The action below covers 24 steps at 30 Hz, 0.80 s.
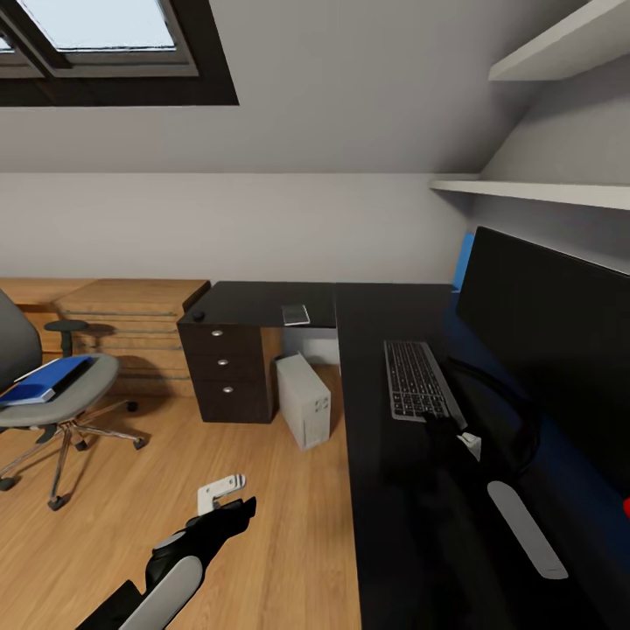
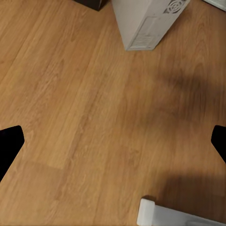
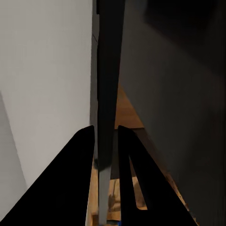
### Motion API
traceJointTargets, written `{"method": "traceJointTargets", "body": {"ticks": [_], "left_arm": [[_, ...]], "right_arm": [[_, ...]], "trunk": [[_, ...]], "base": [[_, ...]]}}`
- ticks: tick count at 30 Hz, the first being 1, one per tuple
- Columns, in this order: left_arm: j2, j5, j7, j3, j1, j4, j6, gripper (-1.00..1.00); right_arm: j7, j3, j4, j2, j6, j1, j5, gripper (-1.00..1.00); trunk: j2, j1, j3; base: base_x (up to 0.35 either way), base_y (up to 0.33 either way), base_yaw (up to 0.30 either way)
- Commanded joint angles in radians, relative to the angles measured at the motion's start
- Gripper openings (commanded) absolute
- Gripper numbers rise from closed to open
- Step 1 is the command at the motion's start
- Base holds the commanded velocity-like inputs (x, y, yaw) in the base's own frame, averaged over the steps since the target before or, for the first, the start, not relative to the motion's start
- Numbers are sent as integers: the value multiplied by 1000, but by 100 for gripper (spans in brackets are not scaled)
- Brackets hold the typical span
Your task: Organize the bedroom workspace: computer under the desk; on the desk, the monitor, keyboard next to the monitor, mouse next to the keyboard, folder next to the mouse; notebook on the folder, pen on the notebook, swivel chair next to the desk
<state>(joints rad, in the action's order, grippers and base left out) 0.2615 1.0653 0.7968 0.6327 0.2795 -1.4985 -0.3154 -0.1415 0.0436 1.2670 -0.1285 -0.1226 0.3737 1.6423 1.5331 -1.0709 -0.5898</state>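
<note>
**Right pincer clamped on the keyboard's near edge**

We see the right gripper [image 1: 448,430] over the desk [image 1: 385,490], its two dark fingers [image 3: 80,179] drawn narrow around a thin grey slab seen edge-on, which we take to be the keyboard [image 1: 418,380]. The keyboard lies flat on the black desktop, stretching away from the pincer towards the wall. The monitor [image 1: 547,324] stands just beside the pincer on its outer side, with a red dot at its lower corner.

Our left gripper [image 1: 229,512] hangs over the wooden floor [image 2: 84,103], well apart from the desk, its fingertips [image 2: 9,141] spread wide and holding nothing. Ahead of it the computer [image 1: 304,400] stands upright on the floor, beneath the desk's far wing and next to the three drawers [image 1: 223,360]. A small white part of our own wrist shows just beside this pincer.

Far off on the left pincer's outer side stands the swivel chair [image 1: 52,398], with the folder [image 1: 44,378] lying on its seat.
</note>
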Motion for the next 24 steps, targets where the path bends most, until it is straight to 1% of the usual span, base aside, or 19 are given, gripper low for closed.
{"method": "traceJointTargets", "body": {"ticks": [1, 10, 24], "left_arm": [[1, 4, 7, 2, 1, -2, -2, 100], [1, 4, 7, 1, 1, 0, -2, 100], [3, 4, 10, 3, 1, 2, 0, 100]], "right_arm": [[-3, 1, 2, -1, 0, 1, 8, -100], [-3, 1, 2, -1, 0, 1, 7, -100], [-6, 0, -7, -2, -1, 1, 7, -100]], "trunk": [[8, -4, -4], [71, -38, -32], [71, -38, -32]], "base": [[0, 0, 0], [0, 0, 0], [0, 0, 0]]}}
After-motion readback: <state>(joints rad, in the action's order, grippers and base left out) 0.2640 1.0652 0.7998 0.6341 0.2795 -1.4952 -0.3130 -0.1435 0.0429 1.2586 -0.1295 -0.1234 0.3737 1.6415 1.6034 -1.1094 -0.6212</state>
